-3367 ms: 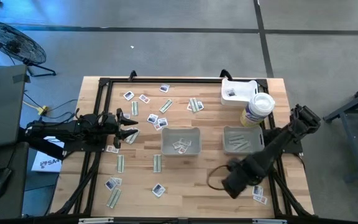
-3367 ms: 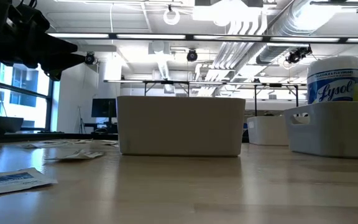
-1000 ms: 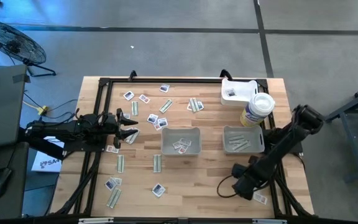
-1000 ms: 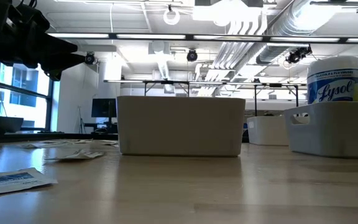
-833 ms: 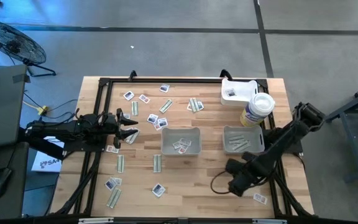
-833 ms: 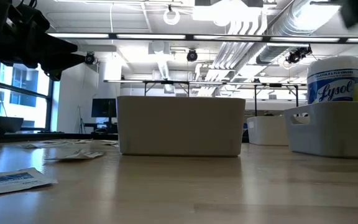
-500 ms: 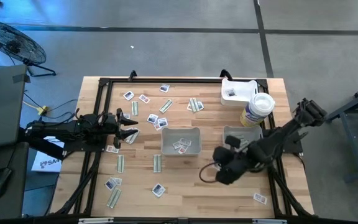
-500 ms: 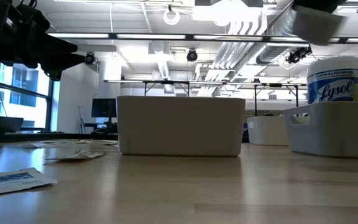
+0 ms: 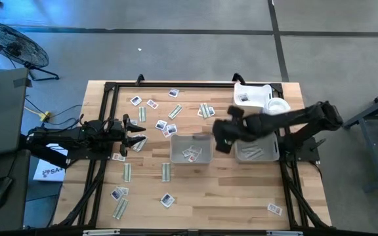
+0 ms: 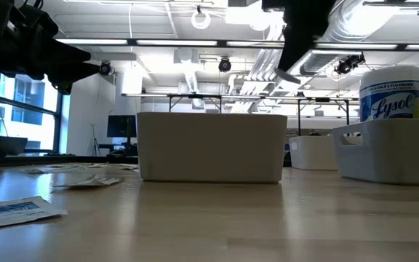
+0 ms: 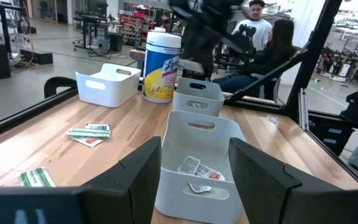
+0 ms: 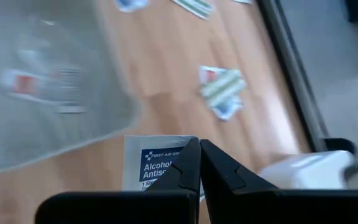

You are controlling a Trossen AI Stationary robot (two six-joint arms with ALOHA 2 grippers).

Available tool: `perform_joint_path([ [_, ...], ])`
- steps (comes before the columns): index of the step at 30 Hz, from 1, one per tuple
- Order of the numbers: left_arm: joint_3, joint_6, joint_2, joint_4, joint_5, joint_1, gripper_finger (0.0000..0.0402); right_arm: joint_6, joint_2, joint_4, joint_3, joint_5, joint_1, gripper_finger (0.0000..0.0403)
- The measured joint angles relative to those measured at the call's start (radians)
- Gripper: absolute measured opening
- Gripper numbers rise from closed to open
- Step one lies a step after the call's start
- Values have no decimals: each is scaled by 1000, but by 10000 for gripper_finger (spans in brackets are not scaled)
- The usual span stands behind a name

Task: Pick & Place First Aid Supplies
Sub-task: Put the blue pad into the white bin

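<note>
Grey concrete floor [image 9: 176, 59] crossed by dark seams; black floor fan [image 9: 8, 42] at upper left. Open ceiling with white ducts [image 10: 297, 29], round lamps [image 10: 201, 18], tall windows [image 10: 28, 102] on left.

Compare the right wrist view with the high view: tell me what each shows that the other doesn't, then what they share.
Only the right wrist view shows what the shut right gripper carries: a white packet printed with blue "Alcohol" lettering, pinched between its fingers.

Only the high view shows the whole layout: the left gripper open at the table's left side, the second grey tray, the white bottle, and the packets scattered near the front edge, such as one.

Both show the wooden table, the middle grey tray already holding packets, and loose packets behind it.
</note>
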Motion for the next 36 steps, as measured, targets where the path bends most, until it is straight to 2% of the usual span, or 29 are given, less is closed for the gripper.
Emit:
perform_joint_path([
  [10, 0, 0, 0, 0, 0, 0, 186, -290, 0, 29, 0, -22, -360, 0],
  [15, 0, 0, 0, 0, 0, 0, 186, -372, 0, 100, 0, -29, -500, 0],
  [19, 0, 0, 0, 0, 0, 0, 186, -353, 1, 110, 0, -71, -626, 0],
  [23, 0, 0, 0, 0, 0, 0, 186, -263, 6, 103, 0, -78, -758, 0],
  [26, 0, 0, 0, 0, 0, 0, 186, -258, 41, 103, 0, -78, -837, 0],
  [32, 0, 0, 0, 0, 0, 0, 186, -287, 179, 84, 8, -137, -905, 0],
  [36, 0, 0, 0, 0, 0, 0, 186, -295, 221, 50, 8, -192, -926, 0],
])
